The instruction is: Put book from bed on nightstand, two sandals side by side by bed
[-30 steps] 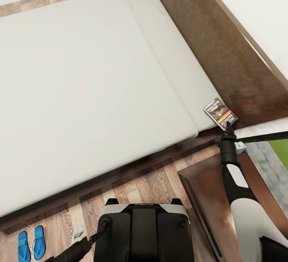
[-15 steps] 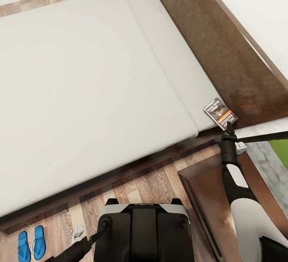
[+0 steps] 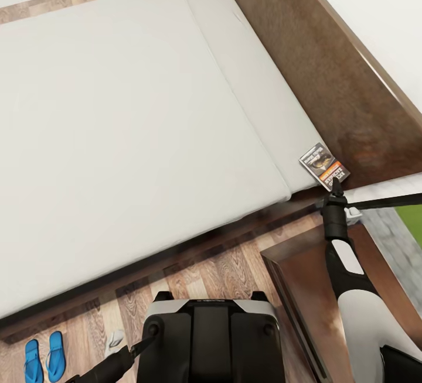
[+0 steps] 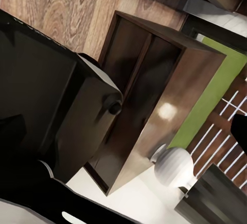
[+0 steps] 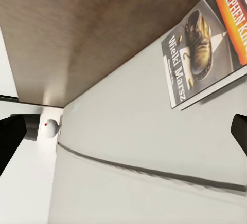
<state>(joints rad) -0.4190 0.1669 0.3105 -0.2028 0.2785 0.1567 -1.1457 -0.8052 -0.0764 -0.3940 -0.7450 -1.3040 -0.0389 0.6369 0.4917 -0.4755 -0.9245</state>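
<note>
Paperback (image 3: 324,166) flat at mattress (image 3: 146,108) corner, thin, light, bendy, slick cover (pinch overhanging edge). Right gripper (image 3: 336,184) at near edge, jaws spread, empty. Left gripper: can't tell.

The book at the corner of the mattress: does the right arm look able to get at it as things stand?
Probably yes. The right gripper is right at the near edge of the book, which lies flat on the bed beside the headboard, with nothing between them.
</note>
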